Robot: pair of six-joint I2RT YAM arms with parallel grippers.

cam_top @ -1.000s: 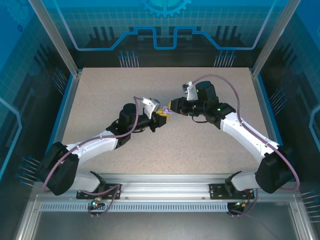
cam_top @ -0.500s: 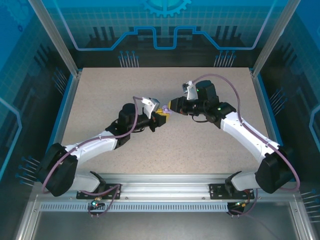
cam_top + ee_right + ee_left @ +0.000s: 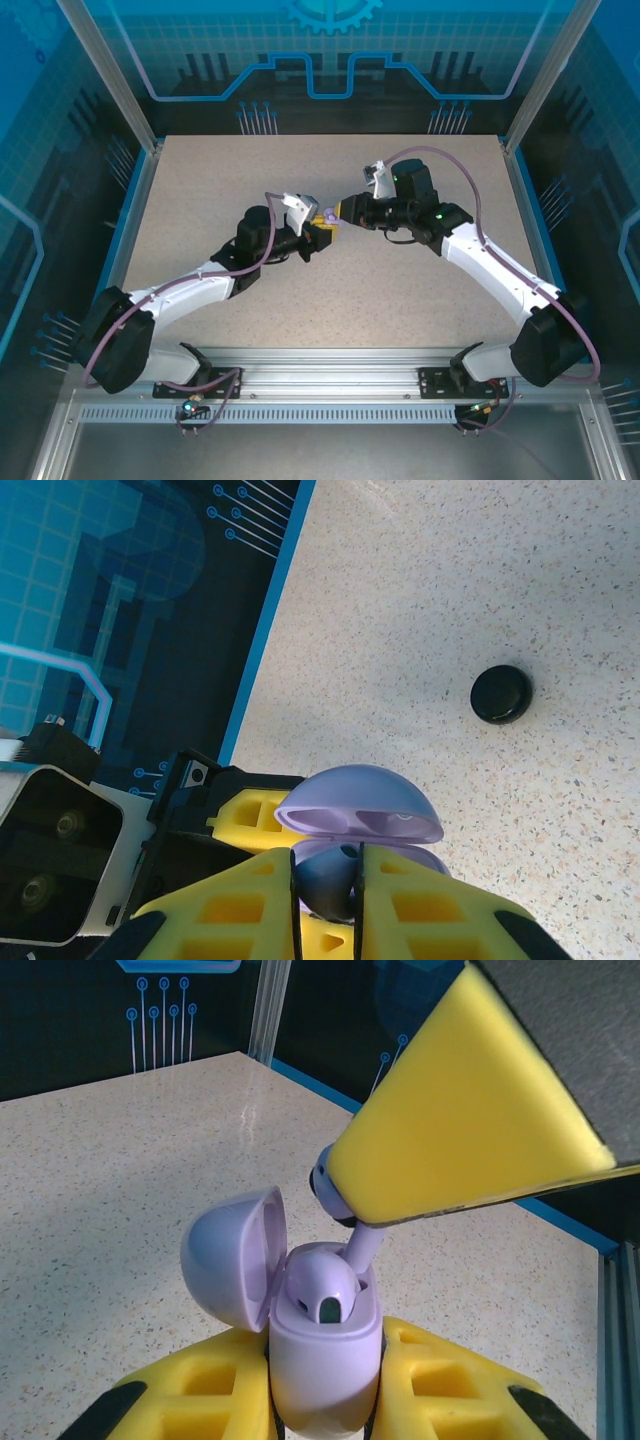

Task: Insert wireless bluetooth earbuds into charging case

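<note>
Left wrist view, nearest first: the left hand [image 3: 325,1405] clamps the lavender charging case [image 3: 325,1360], lid [image 3: 232,1260] swung open, above the table [image 3: 120,1180]. Just over it the right hand [image 3: 328,880] pinches a pale lavender earbud [image 3: 362,1245], stem angled down at the free well beside a seated bud [image 3: 322,1278]. Likely risk: that tilt jams the stem on the rim or neighbour, or an early release drops it. Glossy, tiny, curved.
</note>
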